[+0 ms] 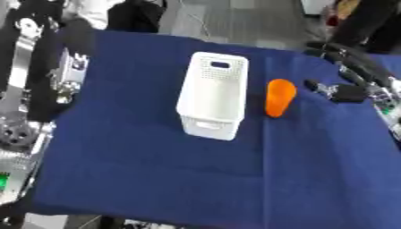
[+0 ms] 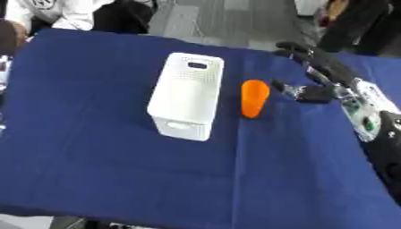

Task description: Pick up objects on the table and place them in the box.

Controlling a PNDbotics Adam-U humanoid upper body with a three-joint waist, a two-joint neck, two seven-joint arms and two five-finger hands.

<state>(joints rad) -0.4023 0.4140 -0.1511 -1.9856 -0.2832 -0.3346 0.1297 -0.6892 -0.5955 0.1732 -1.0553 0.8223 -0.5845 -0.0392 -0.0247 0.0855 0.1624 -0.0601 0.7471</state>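
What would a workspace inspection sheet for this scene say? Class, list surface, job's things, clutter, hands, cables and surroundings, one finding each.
Surface: table covered by a blue cloth.
Job's things: white box at centre; orange object lies on the cloth to its right, apart from it.
Clutter: nothing seen.
Hands: right hand open, right of the orange object, not touching; left hand raised at the left edge of the left eye view.
Cables: thin white cable on the floor beyond the far edge.
Surroundings: grey floor beyond the far edge.

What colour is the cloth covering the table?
Dark blue cloth, plain with no pattern; the right eye view shows it best.
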